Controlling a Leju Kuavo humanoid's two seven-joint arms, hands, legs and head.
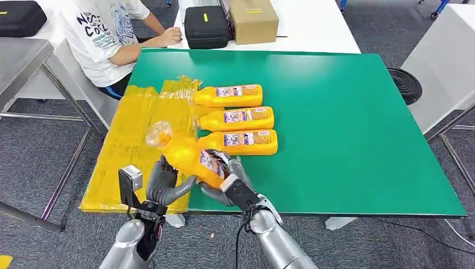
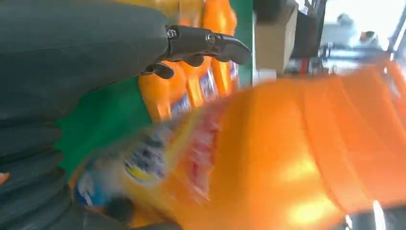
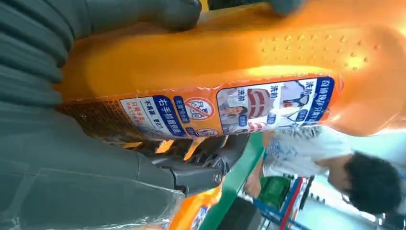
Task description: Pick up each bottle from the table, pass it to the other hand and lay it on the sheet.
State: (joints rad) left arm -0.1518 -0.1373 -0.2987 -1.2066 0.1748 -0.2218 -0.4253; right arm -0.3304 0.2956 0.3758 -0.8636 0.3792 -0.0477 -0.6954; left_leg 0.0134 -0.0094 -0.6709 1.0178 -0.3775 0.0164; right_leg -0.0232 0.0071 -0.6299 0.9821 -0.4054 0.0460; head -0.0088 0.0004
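You are looking at four orange bottles in all. Three bottles (image 1: 238,118) are lying side by side in a row on the green table (image 1: 347,129), near its left edge, caps pointing left toward the yellow sheet (image 1: 126,148) and touching or just overlapping its right edge. The sheet is draping over the table's left edge, reaching toward the near-left corner.

The fourth bottle (image 1: 187,154) is being held tilted above the near-left part of the table, over the sheet's right edge, its clear cap end pointing up and away to the left.

Your two hands are meeting at this bottle. The right hand (image 1: 229,180) is wrapping its fingers (image 3: 210,153) around the labelled lower body, thumb on one side and fingers on the other, gripping it. The left hand (image 1: 162,182) is sitting just beside the bottle's lower left side with fingers (image 2: 210,43) extended; they are not gripping the bottle, merely touching or supporting it.

One person (image 1: 109,33) in a white printed shirt is sitting beyond the far-left corner. One black case (image 1: 206,26) and one cardboard box (image 1: 253,19) are resting on a white table behind.
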